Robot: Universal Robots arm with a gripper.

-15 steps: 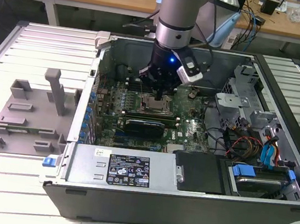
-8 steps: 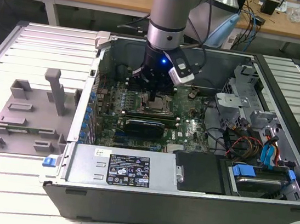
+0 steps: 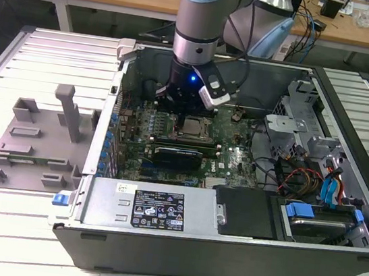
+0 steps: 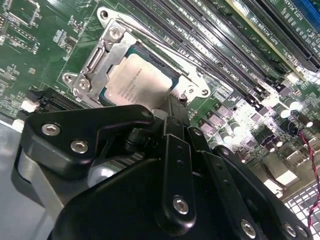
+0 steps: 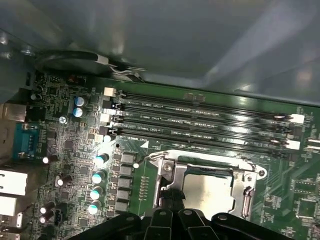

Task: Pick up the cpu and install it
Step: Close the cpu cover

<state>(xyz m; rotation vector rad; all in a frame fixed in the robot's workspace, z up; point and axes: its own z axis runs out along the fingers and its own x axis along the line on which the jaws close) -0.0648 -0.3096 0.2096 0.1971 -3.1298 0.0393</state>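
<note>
Your gripper [image 3: 190, 118] sat low inside open computer case [image 3: 157, 240], centre of exterior view, directly over cpu [image 4: 137, 75]. Cpu lay flat within metal socket frame [image 5: 167, 175] on motherboard [image 3: 239, 162], silvery top exposed in both wrist views. Gripper tip was at cpu's edge, possibly touching. Your jaws were shut, holding nothing. Grey fixture [image 3: 34, 145] stood well apart, at exterior view's left.

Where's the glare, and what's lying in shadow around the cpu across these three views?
Second wrist view: the cpu has a soft sheen, and glare washes out part of the motherboard. First wrist view: a bright spot by the capacitors, with the case wall dim. Exterior view: a blue light glows on the arm.
</note>
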